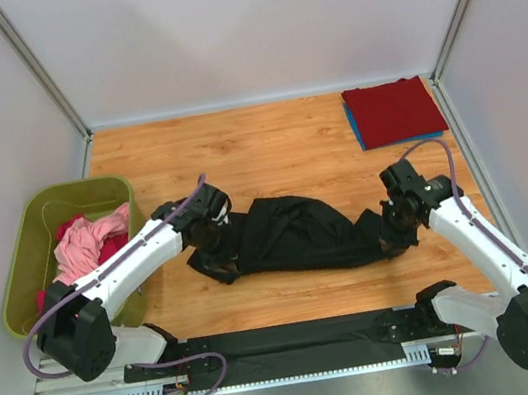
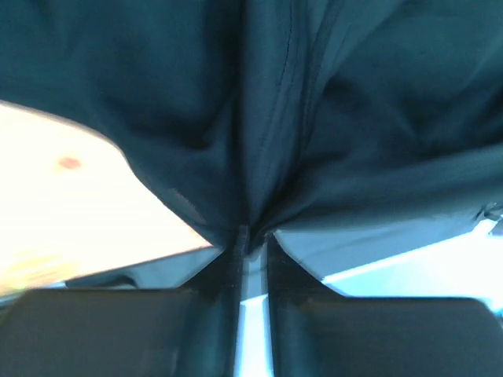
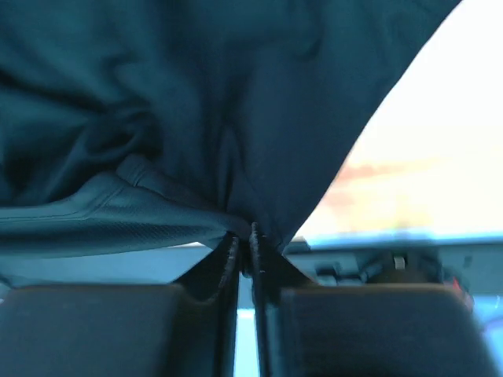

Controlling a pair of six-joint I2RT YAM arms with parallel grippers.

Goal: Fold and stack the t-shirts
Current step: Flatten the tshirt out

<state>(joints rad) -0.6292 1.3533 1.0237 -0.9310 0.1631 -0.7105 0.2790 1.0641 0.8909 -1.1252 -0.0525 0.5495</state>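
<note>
A black t-shirt [image 1: 296,235] lies bunched across the middle of the wooden table. My left gripper [image 1: 213,243] is shut on its left end; in the left wrist view the dark cloth [image 2: 259,118] gathers into the pinch of that gripper [image 2: 253,236]. At the right end, my right gripper [image 1: 396,228] is shut on the shirt, and its wrist view shows cloth [image 3: 157,102] drawn into the closed gripper [image 3: 244,232]. A folded dark red t-shirt [image 1: 394,111] rests on a blue one [image 1: 356,127] at the back right. Pink [image 1: 94,242] and red t-shirts lie in the bin.
An olive-green bin [image 1: 25,253] stands at the left edge beside my left arm. White walls with metal posts [image 1: 38,68] enclose the table [image 1: 235,146] on three sides. A black strip [image 1: 298,339] runs along the near edge between the arm bases.
</note>
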